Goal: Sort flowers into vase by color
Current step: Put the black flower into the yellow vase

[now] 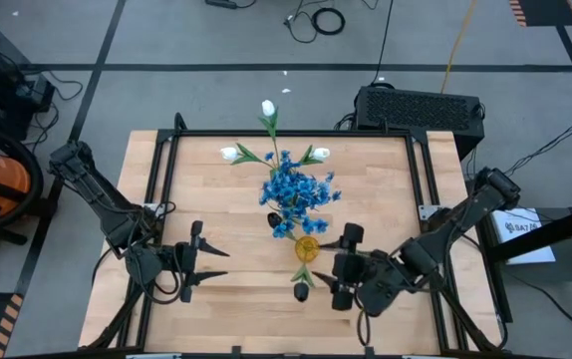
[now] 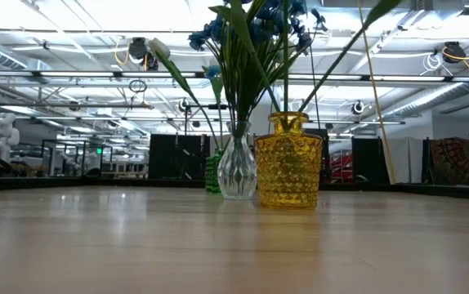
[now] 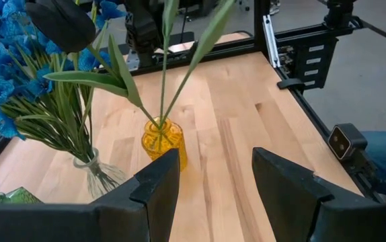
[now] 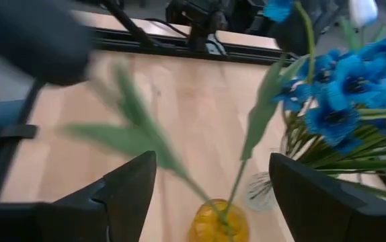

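Observation:
A yellow vase (image 1: 307, 247) (image 2: 288, 163) stands mid-table and holds thin green stems. One stem leans toward the near edge and ends in a dark bud (image 1: 300, 291) (image 3: 62, 23). Just behind it, bright-blue flowers (image 1: 296, 189) (image 4: 348, 94) stand in a clear glass vase (image 2: 237, 171) (image 3: 99, 171). White tulips (image 1: 268, 108) spread out toward the far edge. My right gripper (image 1: 331, 267) (image 4: 213, 181) hovers open just right of the yellow vase, above its rim, with nothing gripped between its fingers. My left gripper (image 1: 216, 264) (image 3: 213, 181) waits open to the vase's left.
A green vase (image 2: 212, 173) (image 3: 18, 196) stands partly hidden behind the clear one. A black frame rail (image 1: 296, 133) runs around the wooden table top. Bare wood lies at the near left (image 1: 137, 319) and at the far right (image 1: 386, 179).

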